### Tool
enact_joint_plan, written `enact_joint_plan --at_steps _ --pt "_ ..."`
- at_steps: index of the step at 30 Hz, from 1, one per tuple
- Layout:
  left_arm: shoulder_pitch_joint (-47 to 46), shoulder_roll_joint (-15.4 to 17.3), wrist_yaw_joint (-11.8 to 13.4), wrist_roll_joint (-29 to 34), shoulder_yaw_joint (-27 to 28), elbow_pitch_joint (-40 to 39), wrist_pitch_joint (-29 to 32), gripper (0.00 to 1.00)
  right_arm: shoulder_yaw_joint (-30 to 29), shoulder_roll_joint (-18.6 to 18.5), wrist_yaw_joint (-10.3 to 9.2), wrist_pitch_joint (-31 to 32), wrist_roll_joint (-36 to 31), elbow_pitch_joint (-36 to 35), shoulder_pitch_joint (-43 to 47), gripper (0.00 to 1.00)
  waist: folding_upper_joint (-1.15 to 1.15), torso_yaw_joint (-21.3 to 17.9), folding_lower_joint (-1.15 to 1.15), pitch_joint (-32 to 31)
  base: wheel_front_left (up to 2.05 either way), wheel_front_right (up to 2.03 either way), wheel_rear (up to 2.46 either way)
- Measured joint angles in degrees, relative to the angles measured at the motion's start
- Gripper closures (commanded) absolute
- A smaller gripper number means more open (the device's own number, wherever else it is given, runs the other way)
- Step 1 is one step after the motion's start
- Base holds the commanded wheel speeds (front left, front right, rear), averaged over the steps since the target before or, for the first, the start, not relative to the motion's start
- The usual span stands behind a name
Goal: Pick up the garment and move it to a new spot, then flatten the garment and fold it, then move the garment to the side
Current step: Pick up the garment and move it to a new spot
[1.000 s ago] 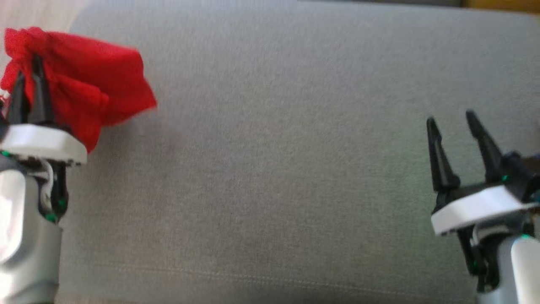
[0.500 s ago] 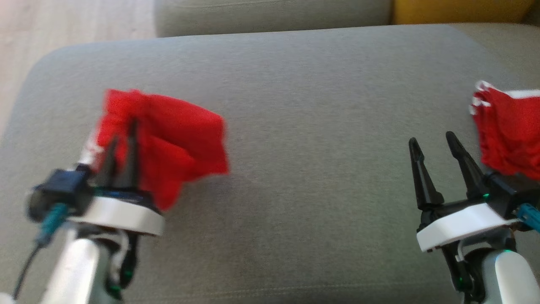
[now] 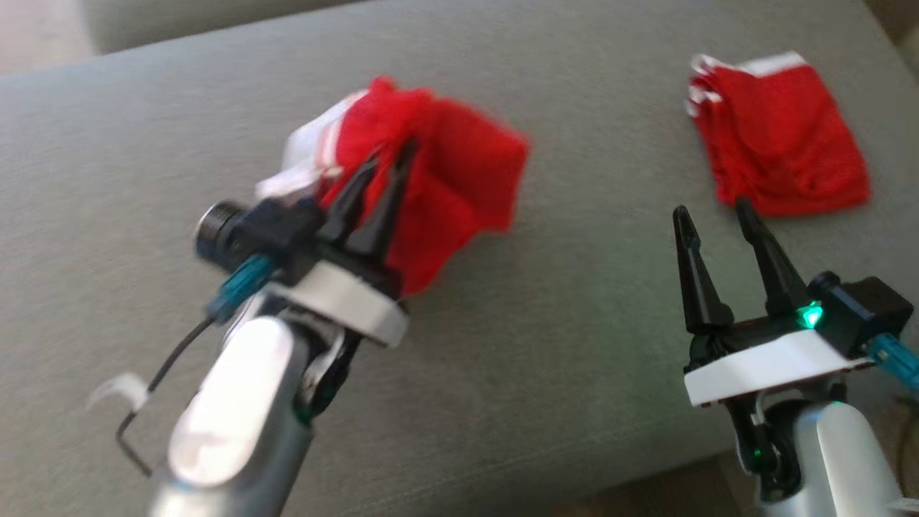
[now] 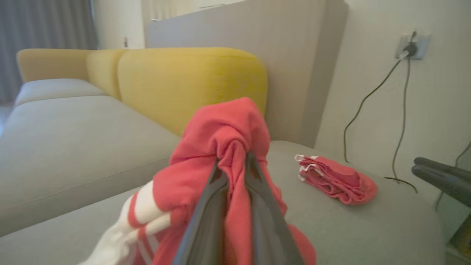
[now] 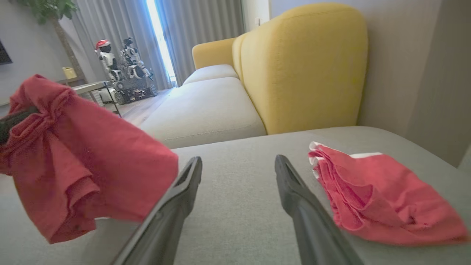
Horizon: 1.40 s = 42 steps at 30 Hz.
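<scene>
My left pincer, clamped almost shut on the bunched red garment that hangs just past its tips, has swung in toward my wide-open, empty right pincer. Carry is underway. The garment is off the cushion, so set-down is probably next.
</scene>
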Motion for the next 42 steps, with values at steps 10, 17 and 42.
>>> enact_joint_plan --at_steps 10,17,42 --pt "-4.8 -1.9 -2.0 1.0 -5.7 11.2 3.5 1.0 0.3 0.2 0.0 -3.4 2.6 3.3 -0.3 0.0 0.0 -7.4 0.0 5.8 0.0 0.0 0.0" --pt "-2.7 -2.0 -3.0 -0.2 -7.8 14.0 2.1 0.0 -0.3 0.3 0.0 -3.6 2.4 4.3 -1.9 0.0 0.0 -5.3 0.0 6.2 0.0 0.0 0.0" --pt "12.2 5.1 8.2 -4.1 6.8 3.0 -6.5 0.0 -2.9 0.3 0.0 2.2 -1.7 1.4 1.7 0.0 0.0 11.6 0.0 -4.2 0.0 0.0 0.0"
